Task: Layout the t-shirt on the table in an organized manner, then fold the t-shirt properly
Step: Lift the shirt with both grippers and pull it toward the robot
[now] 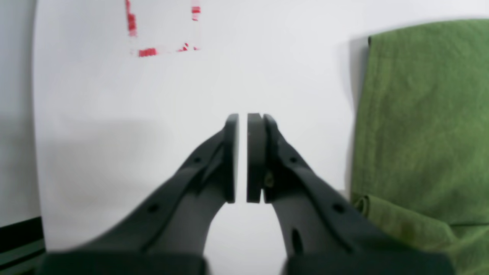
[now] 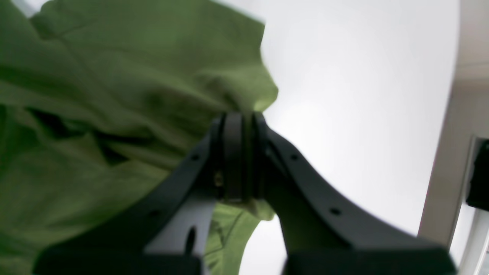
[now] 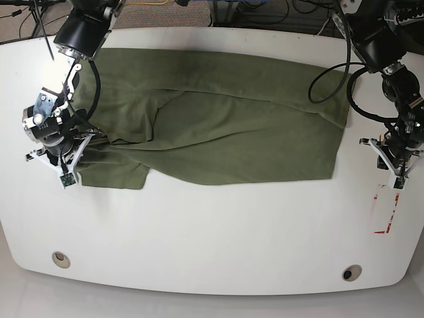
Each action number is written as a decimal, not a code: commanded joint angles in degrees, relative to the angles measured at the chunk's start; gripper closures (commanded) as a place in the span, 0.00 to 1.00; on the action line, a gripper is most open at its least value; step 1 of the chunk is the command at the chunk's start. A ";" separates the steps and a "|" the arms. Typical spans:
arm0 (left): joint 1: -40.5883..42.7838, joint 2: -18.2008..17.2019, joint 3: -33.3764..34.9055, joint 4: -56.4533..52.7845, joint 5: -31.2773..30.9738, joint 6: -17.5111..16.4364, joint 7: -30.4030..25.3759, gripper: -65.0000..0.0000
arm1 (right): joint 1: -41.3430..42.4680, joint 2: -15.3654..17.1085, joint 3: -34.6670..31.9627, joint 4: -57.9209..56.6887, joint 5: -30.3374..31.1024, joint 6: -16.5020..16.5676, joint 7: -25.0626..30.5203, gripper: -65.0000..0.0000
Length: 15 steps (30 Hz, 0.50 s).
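The right arm reaches down along the base view's left side, wrist bent over the shirt's edge. Its right gripper (image 2: 240, 160) has the black jaws pressed together on a bunched fold of the plain olive-green cotton t-shirt (image 3: 218, 126) — cloth pokes out both above and below the pads in the right wrist view, so the grip is on fabric.

The left arm hangs at the base view's right side, cables looping down from its upper links, wrist low over bare tabletop. The left gripper (image 1: 243, 158) is closed to a thin slit between the pads and holds nothing; white surface shows through the slit.

The t-shirt lies spread across the far half of the large glossy white table (image 3: 212, 245), long axis running side to side. Its end near the right gripper is rumpled, with a flap folded over itself; the end towards the left gripper lies flatter, with a straight edge. In the left wrist view that edge sits just beside the closed jaws, not touching them.

A red-and-white tape rectangle (image 3: 385, 209) marks the table close to the left gripper — clear of the shirt. Two round grommet holes (image 3: 61, 259) sit along the near edge.
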 commanded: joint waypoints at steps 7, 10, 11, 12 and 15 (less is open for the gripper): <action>-3.10 -0.57 0.34 -3.36 -0.48 -0.03 -1.21 0.78 | 0.31 -0.60 0.18 1.63 0.46 -0.07 0.95 0.95; -5.56 1.36 0.34 -7.49 -0.22 -0.03 -1.21 0.56 | 0.49 -1.74 0.18 1.63 0.46 -0.07 0.95 0.95; -6.35 1.72 0.25 -8.98 -0.13 -0.03 -1.21 0.48 | 0.49 -1.92 0.09 1.63 0.46 -0.07 0.95 0.95; -7.15 1.98 0.16 -10.21 -0.13 -0.03 -1.21 0.41 | 0.49 -2.10 0.09 1.63 0.46 -0.07 0.95 0.95; -8.99 2.24 0.25 -13.20 -0.40 -0.03 -1.21 0.34 | 0.58 -2.36 0.09 1.63 0.46 -0.07 0.95 0.95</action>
